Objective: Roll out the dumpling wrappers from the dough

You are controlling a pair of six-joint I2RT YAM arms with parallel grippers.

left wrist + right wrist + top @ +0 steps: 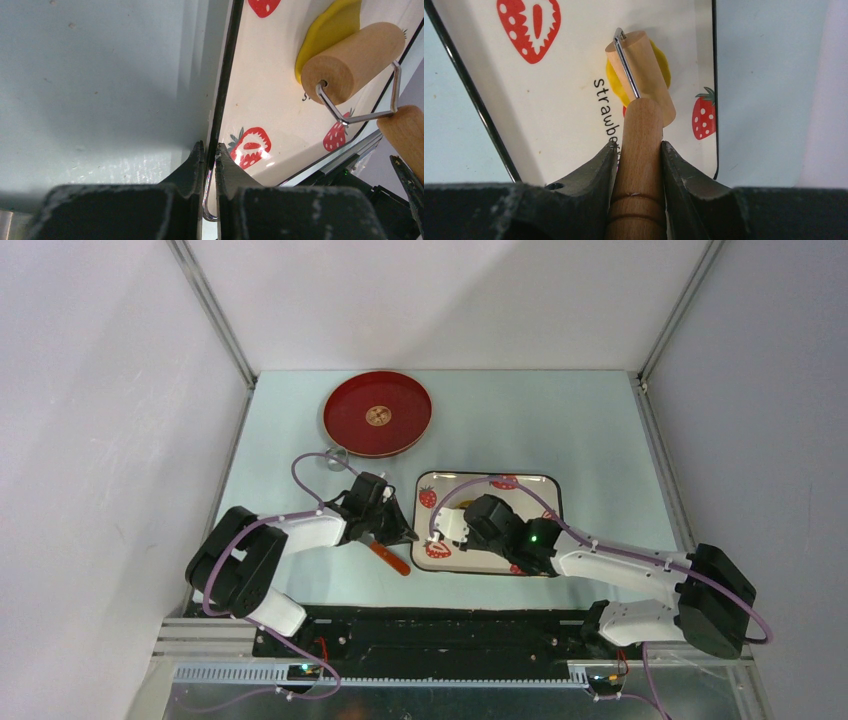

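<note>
Where the table [600, 440] reaches its far left, a red plate [350, 420] with a gold centre sits near the back edge. A small metal ring [335, 455] lies just in front of it. To the right of these, the left gripper [210, 150] has its jaws almost together, pinching the black rim of the strawberry-printed tray [270, 100] on its left side. The tray's shiny rim, curving at the corner, shows in the narrow slot between the fingers. An orange stick-like tool [390, 558] lies on the table just beside the tray's near-left corner. Further right, on the tray itself, the dough [663, 65] is a flattened yellow patch next to the printed lettering. It lies under the barrel of the wooden roller [649, 75] and shows on both sides of it. The right gripper [639, 145] reaches in over the tray, its jaws partly apart and pressed against both sides of the roller's wooden handle [639, 125]. In the overhead view that arm hides most of the dough.
</note>
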